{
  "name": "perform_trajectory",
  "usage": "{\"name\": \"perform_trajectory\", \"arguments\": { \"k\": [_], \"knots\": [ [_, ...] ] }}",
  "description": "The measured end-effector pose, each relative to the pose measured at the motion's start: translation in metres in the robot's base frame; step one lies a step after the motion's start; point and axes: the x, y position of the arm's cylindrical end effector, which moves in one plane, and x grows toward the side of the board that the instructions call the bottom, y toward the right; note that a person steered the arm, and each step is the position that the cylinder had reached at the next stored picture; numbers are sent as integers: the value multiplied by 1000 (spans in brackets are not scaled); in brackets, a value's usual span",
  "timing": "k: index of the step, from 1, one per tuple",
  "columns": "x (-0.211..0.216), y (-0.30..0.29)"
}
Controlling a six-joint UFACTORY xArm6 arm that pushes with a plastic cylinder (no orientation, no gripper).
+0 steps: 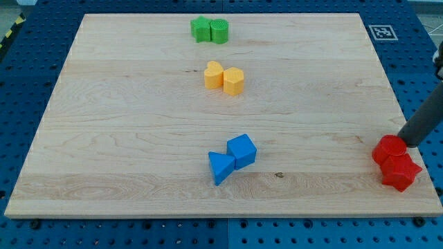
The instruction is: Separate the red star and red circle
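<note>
The red circle (pixel 389 149) lies near the board's right edge, toward the view's bottom right. The red star (pixel 401 171) lies just below and right of it, touching it. My tip (pixel 404 140) is at the end of the dark rod that comes in from the view's right. It stands right against the circle's upper right side, above the star.
A blue cube (pixel 242 150) and a blue triangle (pixel 220 167) touch each other at lower centre. Two yellow blocks (pixel 224 77) sit together at upper centre. Two green blocks (pixel 210 30) sit together near the top edge. The wooden board's right edge (pixel 405 117) is close to the red blocks.
</note>
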Motion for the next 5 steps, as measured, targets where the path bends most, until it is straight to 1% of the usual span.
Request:
{"name": "perform_trajectory", "arguments": {
  "k": [1,2,3,4,5],
  "knots": [
    [-2,8],
    [25,16],
    [71,16],
    [80,-3],
    [57,-37]
  ]
}}
